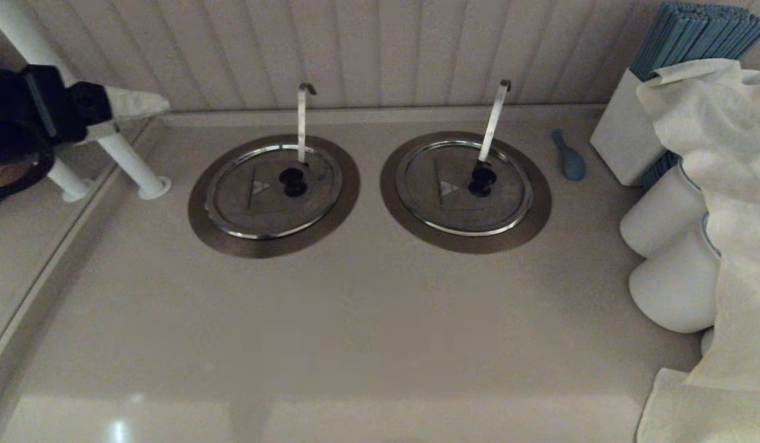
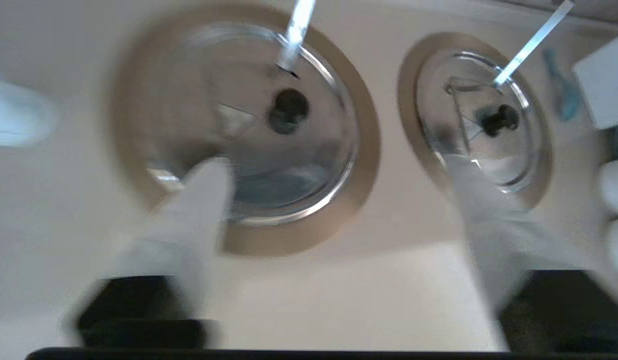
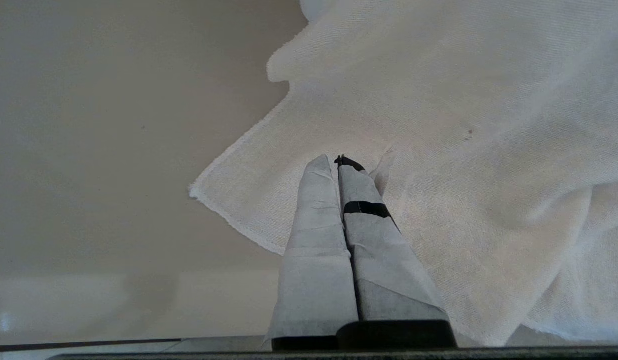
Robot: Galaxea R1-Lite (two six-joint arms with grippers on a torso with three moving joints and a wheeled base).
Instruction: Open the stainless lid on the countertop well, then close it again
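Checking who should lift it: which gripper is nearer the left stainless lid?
Left. The left gripper hovers open beside the stainless lid; the right gripper sits shut over the white cloth, away from it.

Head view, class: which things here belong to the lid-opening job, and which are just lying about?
Job in hand: stainless lid; countertop well under it; left gripper, open, raised at the far left.

Lying about: twin lid; blue spoon; white cloth; white cups; right gripper, shut, parked over the cloth.

Black grippers [image 3: 339, 165] – white-wrapped fingers [image 2: 199, 200], black band
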